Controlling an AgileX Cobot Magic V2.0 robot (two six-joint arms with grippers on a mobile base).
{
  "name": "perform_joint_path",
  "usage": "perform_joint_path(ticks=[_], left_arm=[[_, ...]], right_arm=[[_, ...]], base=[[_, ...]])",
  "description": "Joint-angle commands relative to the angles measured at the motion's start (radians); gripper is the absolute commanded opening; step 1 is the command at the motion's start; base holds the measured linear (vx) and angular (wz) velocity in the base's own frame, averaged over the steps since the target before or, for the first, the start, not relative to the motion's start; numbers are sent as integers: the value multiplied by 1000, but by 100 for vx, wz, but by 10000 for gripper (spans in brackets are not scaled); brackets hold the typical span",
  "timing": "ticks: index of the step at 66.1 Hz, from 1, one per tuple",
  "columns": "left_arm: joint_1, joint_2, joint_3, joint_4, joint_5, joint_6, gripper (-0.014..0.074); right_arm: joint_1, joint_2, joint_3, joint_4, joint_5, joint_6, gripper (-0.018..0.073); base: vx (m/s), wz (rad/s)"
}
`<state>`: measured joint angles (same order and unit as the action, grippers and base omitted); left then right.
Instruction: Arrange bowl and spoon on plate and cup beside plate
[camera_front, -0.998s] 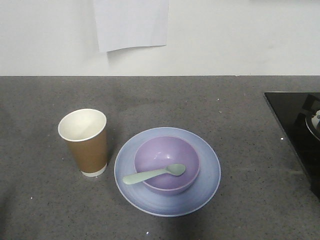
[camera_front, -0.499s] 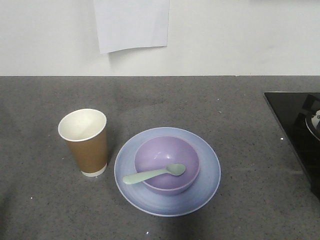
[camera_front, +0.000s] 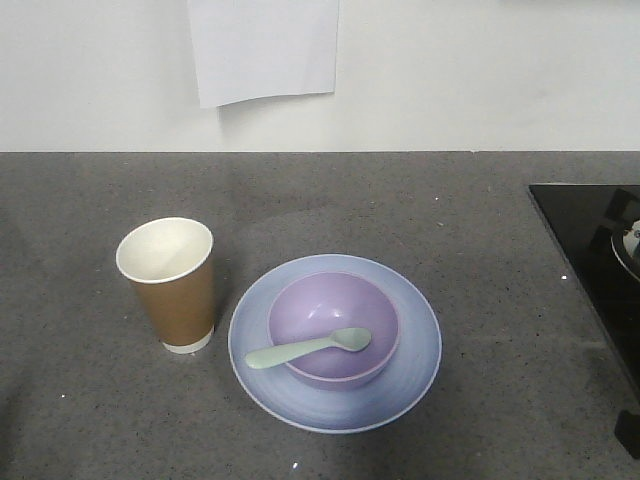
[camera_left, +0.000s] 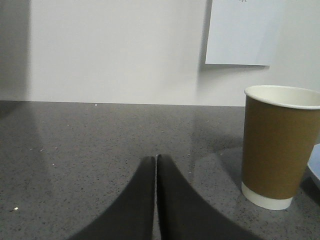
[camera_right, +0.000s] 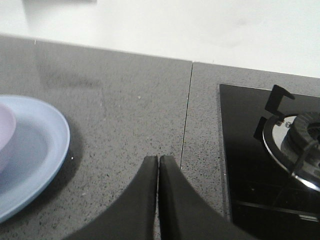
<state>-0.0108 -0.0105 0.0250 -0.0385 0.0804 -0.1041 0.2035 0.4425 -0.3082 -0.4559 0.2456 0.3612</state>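
The lavender bowl (camera_front: 330, 300) stands in the middle of the pale blue plate (camera_front: 420, 340). A mint-green spoon (camera_front: 305, 349) lies across the bowl, head inside and handle over the left rim. Just left of the plate the brown paper cup (camera_front: 168, 285) stands upright and empty. In the left wrist view my left gripper (camera_left: 156, 159) is shut on nothing, low over the counter, left of the cup (camera_left: 277, 145). My right gripper (camera_right: 158, 159) is also shut and empty, to the right of the plate (camera_right: 40, 145), apart from it.
A black cooktop (camera_front: 590, 250) with a burner (camera_right: 295, 145) fills the counter's right side, close to my right gripper. A sheet of paper (camera_front: 265, 45) hangs on the white wall behind. A seam (camera_right: 186, 115) runs across the grey counter.
The cup, plate, bowl and spoon have not moved. A small dark shape has come into the lower right corner of the front view.
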Motion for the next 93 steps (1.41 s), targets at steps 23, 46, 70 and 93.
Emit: perform_joint_path(ticks=[23, 46, 70, 93], left_arm=[[1, -18, 30, -1, -67, -10, -6], [1, -18, 30, -1, -67, -10, -6], [1, -18, 30, -1, -67, -10, -6], [1, -18, 30, -1, -67, -10, -6]], right_arm=[[-138, -218, 206, 291, -261, -250, -5], [-138, -368, 349, 388, -394, -318, -5], [-218, -464, 353, 339, -298, -268, -5], [-263, -464, 353, 304, -299, -241, -5]], base=[[0, 0], [0, 0], [0, 0], [0, 0]])
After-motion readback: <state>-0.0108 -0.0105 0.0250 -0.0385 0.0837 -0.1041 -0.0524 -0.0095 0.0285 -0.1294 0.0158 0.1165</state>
